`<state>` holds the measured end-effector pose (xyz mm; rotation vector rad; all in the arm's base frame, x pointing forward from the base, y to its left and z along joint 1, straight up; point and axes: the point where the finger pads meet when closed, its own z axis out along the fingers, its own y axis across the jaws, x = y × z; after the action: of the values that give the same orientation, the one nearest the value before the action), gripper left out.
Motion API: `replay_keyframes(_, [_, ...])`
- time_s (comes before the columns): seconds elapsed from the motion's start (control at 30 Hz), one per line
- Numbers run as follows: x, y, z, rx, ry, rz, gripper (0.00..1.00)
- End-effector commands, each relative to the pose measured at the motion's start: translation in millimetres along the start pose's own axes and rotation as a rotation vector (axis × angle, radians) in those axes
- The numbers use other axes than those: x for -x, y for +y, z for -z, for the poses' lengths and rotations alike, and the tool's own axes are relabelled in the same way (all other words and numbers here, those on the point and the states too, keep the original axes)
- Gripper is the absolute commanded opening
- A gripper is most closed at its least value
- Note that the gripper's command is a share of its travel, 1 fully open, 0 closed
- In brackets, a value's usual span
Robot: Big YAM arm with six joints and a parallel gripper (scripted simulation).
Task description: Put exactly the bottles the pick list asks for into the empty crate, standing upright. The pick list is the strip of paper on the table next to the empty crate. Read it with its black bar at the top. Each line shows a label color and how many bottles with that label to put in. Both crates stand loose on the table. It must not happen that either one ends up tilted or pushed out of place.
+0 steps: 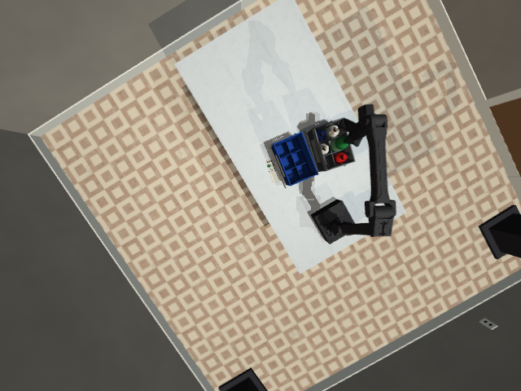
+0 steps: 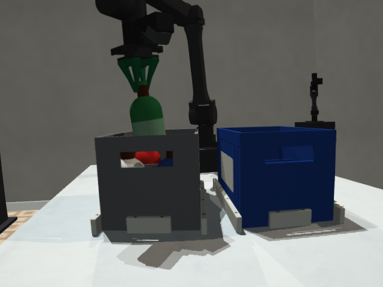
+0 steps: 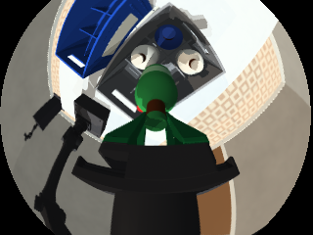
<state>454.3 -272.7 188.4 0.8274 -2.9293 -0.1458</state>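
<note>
My gripper [image 2: 142, 87] [image 3: 156, 116] is shut on the neck of a green bottle [image 1: 339, 144] [image 2: 146, 109] [image 3: 156, 90]. The bottle hangs slightly tilted, partly above the grey crate [image 2: 148, 197] [image 3: 117, 80]; its lower end is hidden. In that crate stand a red bottle [image 1: 341, 157] [image 2: 148, 156], a blue bottle [image 1: 321, 135] [image 2: 166, 161] [image 3: 168, 36] and two white bottles [image 1: 333, 130] [image 1: 324, 148] [image 3: 143, 57] [image 3: 190, 62]. The blue crate [image 1: 308, 157] [image 2: 287, 191] [image 3: 73, 44] is empty. The pick list [image 1: 271, 171] lies beside it, with a green mark; its lines are too small to read.
The two crates stand side by side with a narrow gap. Low pale strips [image 2: 227, 205] [image 2: 148, 224] run around their feet. The arm's black base [image 1: 332, 221] [image 3: 93, 115] stands near both crates.
</note>
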Motion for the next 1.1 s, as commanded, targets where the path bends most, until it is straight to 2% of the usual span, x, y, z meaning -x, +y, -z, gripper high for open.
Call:
replay_keyframes(0.0, [3.7,-16.2,77.5,-0.118,-0.064,-0.01,0.0])
replay_keyframes(0.13, [5.0,-17.8,96.1,-0.118,-0.064,-0.01,0.0])
replay_keyframes(0.33, [6.4,-20.2,134.5,-0.118,-0.064,-0.01,0.0])
replay_keyframes(0.4, [6.4,-20.2,134.5,-0.118,-0.064,-0.01,0.0])
replay_keyframes(0.43, [6.2,-21.4,148.6,-0.118,-0.064,-0.01,0.0])
replay_keyframes(1.07, [1.4,-11.4,124.9,-0.118,-0.064,-0.01,0.0])
